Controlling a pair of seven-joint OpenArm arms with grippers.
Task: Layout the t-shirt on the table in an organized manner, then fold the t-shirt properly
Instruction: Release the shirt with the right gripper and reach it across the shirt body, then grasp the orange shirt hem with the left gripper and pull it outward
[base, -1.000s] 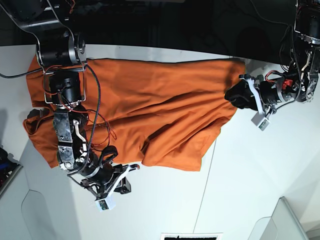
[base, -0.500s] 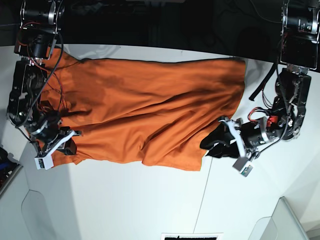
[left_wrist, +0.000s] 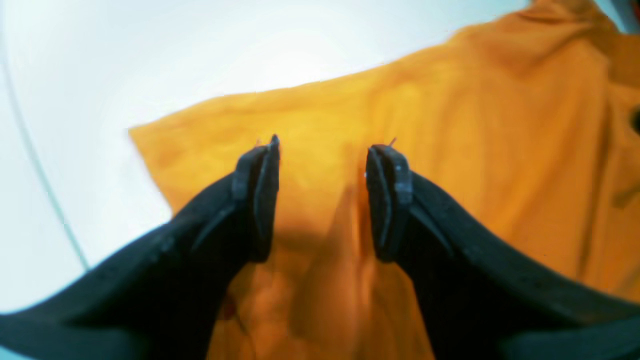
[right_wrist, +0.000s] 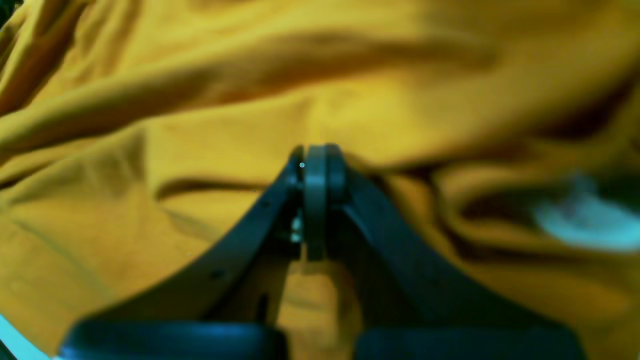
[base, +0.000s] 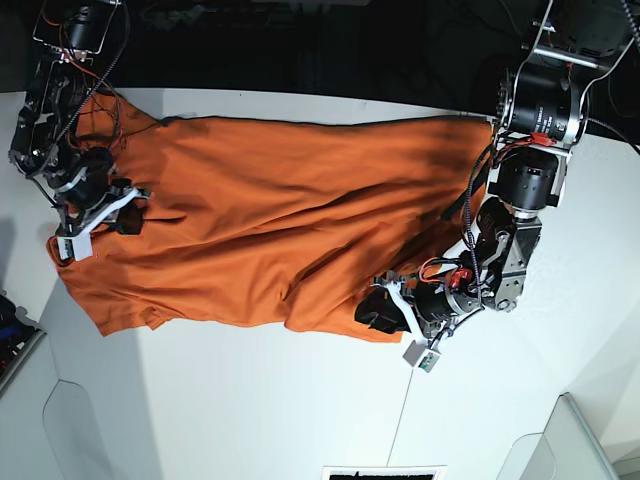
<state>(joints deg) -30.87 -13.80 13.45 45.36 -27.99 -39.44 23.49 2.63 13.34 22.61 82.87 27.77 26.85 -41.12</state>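
The orange t-shirt (base: 280, 220) lies lengthwise across the white table (base: 250, 400), wrinkled along its near side. My left gripper (base: 380, 312) hovers over the shirt's near right corner. In the left wrist view that left gripper (left_wrist: 325, 155) is open, with orange t-shirt (left_wrist: 450, 125) under the gap and nothing between the fingers. My right gripper (base: 130, 220) rests over the shirt's left end. In the right wrist view the right gripper (right_wrist: 316, 152) is shut just above creased t-shirt (right_wrist: 200, 125), and I see no fabric pinched.
A thin dark seam (base: 410, 380) runs across the table near the left gripper. A translucent bin (base: 570, 440) sits at the near right corner. A dark object (base: 10, 330) pokes in at the left edge. A black vent (base: 380, 472) lies at the near edge.
The left arm swung from the shirt's right edge down to its near right corner. The right arm moved from the near hem up to the left end. The shirt's left part still lies creased.
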